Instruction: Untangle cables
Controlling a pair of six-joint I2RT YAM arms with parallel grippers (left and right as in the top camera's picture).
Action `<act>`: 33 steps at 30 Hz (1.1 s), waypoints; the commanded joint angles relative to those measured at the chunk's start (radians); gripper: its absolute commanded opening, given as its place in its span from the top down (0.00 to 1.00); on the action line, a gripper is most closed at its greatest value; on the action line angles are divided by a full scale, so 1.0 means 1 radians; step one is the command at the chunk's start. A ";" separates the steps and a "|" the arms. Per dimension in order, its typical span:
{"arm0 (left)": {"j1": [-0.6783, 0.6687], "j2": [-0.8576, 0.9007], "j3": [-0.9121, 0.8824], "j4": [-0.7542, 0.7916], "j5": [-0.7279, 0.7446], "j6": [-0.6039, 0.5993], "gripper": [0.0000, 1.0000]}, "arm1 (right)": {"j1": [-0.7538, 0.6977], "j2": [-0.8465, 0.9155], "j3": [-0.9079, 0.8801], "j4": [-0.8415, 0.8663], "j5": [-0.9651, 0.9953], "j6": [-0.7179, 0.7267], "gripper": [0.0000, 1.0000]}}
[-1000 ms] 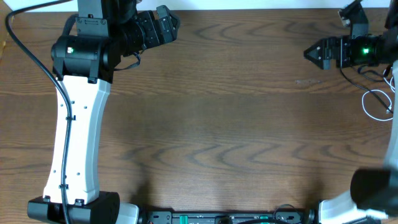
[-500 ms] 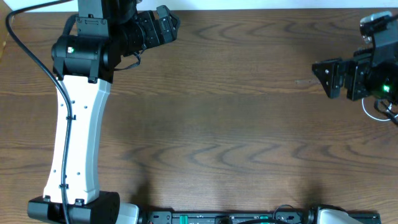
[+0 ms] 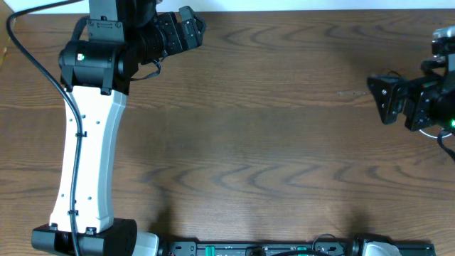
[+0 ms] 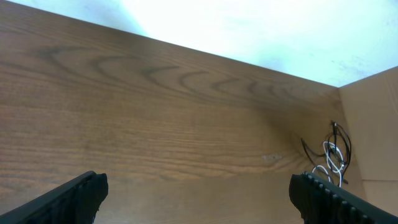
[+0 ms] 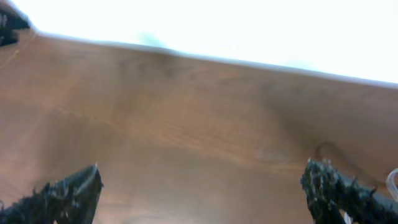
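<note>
At the table's right edge, near the right arm, the cables lie in one small tangle, black and white cords together. Judged light, limp and thin, best taken at an outer loop or plug end. Left gripper and right gripper both stand wide apart, empty. No container is in view.

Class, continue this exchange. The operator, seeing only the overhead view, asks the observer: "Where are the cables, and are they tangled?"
Observer: The left wrist view shows the black cable and white cable bunched together, overlapping, near the table edge.
Operator: Is the left gripper holding anything?
Observer: No. The left gripper is open, with only bare table between its fingers.
Operator: And the right?
Observer: The right gripper is open and empty too.
</note>
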 commanded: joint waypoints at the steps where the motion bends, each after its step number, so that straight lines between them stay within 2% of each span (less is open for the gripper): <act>1: 0.002 -0.009 0.004 -0.003 -0.013 0.024 0.02 | 0.023 -0.077 -0.108 0.085 0.134 0.066 0.01; 9: 0.002 -0.009 0.004 -0.003 -0.013 0.024 0.02 | 0.057 -0.415 -0.669 0.579 0.231 0.068 0.01; 17: 0.002 -0.009 0.004 -0.003 -0.013 0.024 0.02 | 0.057 -0.736 -1.155 0.943 0.291 0.068 0.01; 27: 0.002 -0.009 0.004 -0.003 -0.013 0.024 0.02 | 0.057 -0.992 -1.611 1.433 0.301 0.090 0.01; 33: 0.002 -0.009 0.004 -0.003 -0.013 0.024 0.02 | 0.059 -1.088 -1.787 1.553 0.301 0.141 0.01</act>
